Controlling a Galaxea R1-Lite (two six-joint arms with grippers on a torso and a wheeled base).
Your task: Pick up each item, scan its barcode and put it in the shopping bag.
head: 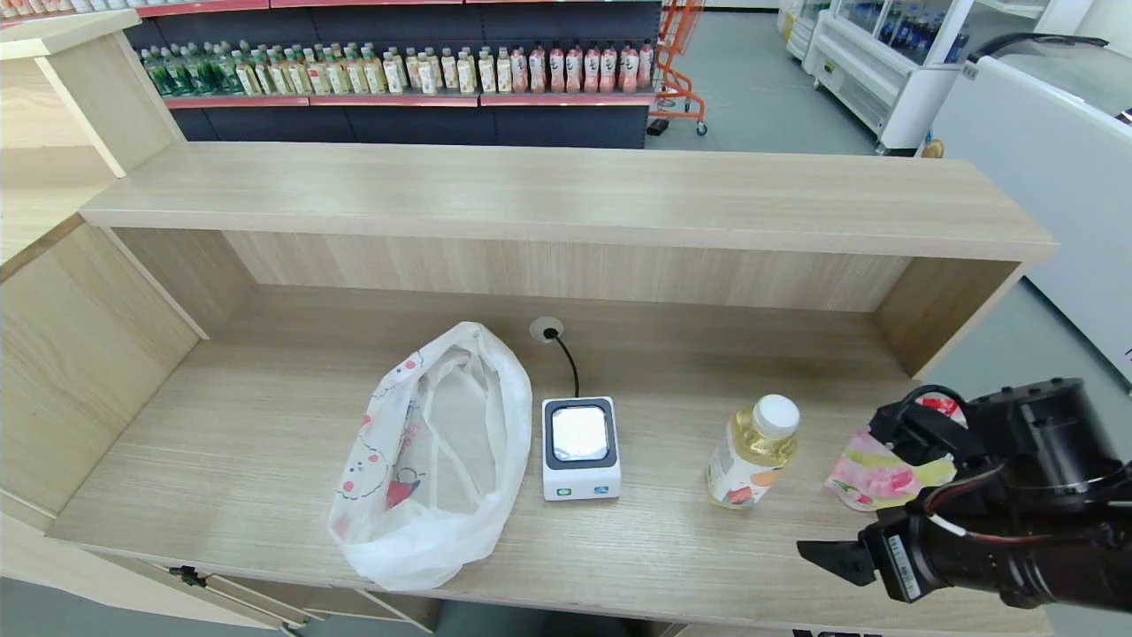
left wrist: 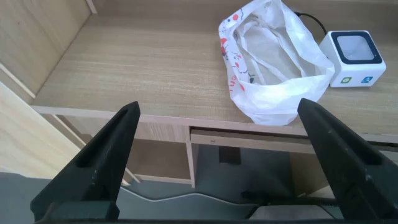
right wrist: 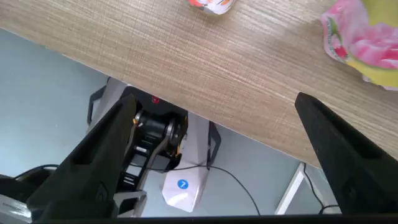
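Head view: shopping bag [head: 433, 460] lies on the counter [head: 221, 442], mouth gaping upward. Prob. left spread like that so stuff drops in w/o a 2nd pincer holding it. Looks empty.

Scanner [head: 580, 447] sits just beside the bag at its 3 o'clock, window face-up. Its cable [head: 566, 358] runs to 12 o'clock into a hole in the counter.

Bottle [head: 753, 451] stands upright at 3 o'clock of the scanner, apart from it, cap up. Pink-yellow packet [head: 871, 473] lies flat at the bottle's 3 o'clock, partly behind my right arm [head: 1017, 531]. Both items are on my right side, scanner btwn them and the bag. I reckon that's so each item passes over the window on its way in.

Left wrist view: my left pincer [left wrist: 217, 162] hangs off the counter's front edge, fingers wide apart, holding nothing. It's near the bag, touching nothing.

Right wrist view: my right pincer [right wrist: 211, 168] also has its fingers wide apart and is empty. It hovers at the counter's front edge. Bottle base and packet are on the counter beyond it, neither touched. Nothing scanned or bagged yet, by the look. Bottle is prob. first, being nearer the scanner.
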